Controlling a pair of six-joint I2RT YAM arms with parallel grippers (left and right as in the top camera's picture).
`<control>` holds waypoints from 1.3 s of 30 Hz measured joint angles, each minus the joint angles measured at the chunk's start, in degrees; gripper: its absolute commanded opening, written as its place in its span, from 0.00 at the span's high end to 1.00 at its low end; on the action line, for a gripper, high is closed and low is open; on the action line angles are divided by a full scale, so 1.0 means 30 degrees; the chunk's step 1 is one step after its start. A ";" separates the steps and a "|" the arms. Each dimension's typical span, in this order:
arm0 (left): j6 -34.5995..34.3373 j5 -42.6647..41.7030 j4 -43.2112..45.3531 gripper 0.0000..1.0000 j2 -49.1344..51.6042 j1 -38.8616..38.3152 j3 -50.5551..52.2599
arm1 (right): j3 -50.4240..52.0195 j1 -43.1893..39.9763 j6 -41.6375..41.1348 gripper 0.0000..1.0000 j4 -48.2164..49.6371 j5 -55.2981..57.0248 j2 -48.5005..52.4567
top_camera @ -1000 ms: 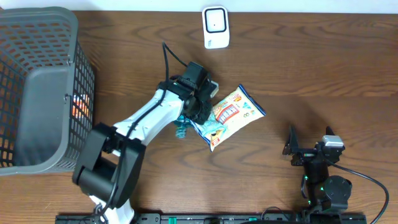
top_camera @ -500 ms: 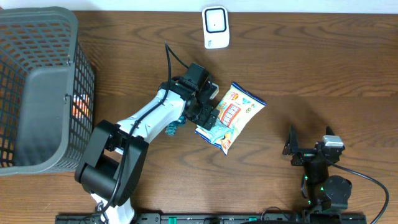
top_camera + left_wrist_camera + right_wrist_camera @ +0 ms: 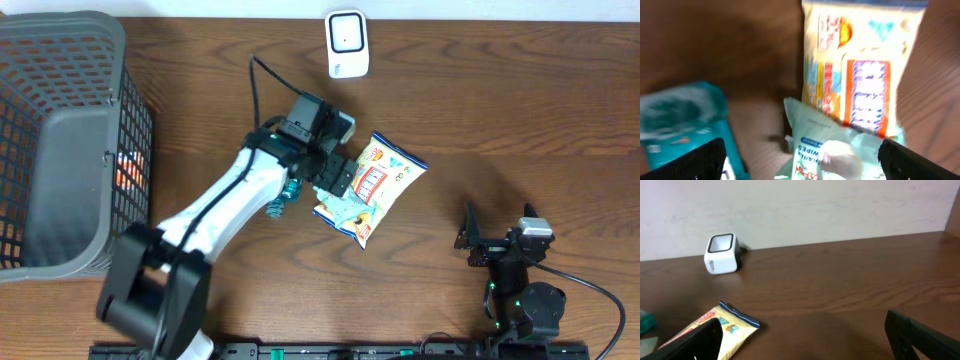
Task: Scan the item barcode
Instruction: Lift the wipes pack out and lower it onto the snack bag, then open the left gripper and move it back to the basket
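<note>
Teal item just released onto snack bag; left jaws wide, empty. Scanner point(image 3: 346, 43) well apart, scan pending. Right jaws open, empty.

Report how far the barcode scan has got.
Done: nothing visibly scanned; the snack bag lies on the table, away from the scanner. In hand: nothing held; the left fingers stand open over the bag. Left: grasp it, show its barcode to the scanner.
</note>
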State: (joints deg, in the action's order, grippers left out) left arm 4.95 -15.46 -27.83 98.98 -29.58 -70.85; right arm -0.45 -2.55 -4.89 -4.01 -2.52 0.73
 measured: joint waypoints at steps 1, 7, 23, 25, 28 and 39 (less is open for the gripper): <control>-0.0029 0.0240 0.0153 0.02 -0.0386 0.0000 0.0000 | 0.0000 0.0000 0.0000 0.01 0.0000 0.0000 0.0000; 0.0000 0.2011 0.0867 0.02 -0.2200 0.0000 0.0000 | 0.0000 0.0000 0.0000 0.01 0.0000 0.0000 0.0000; 0.0000 0.3155 0.3213 0.02 -0.6317 0.1807 0.0000 | 0.0000 0.0000 0.0000 0.01 0.0000 0.0000 0.0000; 0.0000 0.3169 0.3694 0.02 -0.6790 0.2470 0.0000 | 0.0000 0.0000 0.0000 0.01 0.0000 0.0000 0.0000; -0.0007 0.3271 0.4422 0.02 -0.7657 0.3359 0.0000 | 0.0000 0.0000 0.0000 0.01 0.0000 0.0000 0.0000; -0.1909 0.3264 0.9078 0.02 -1.0418 0.8000 0.0000 | 0.0000 0.0000 0.0000 0.01 -0.0007 -0.0007 0.0000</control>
State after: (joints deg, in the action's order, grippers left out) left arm -0.78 -5.67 -0.60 67.72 -5.58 -70.85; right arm -0.45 -2.55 -4.89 -4.03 -2.55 0.73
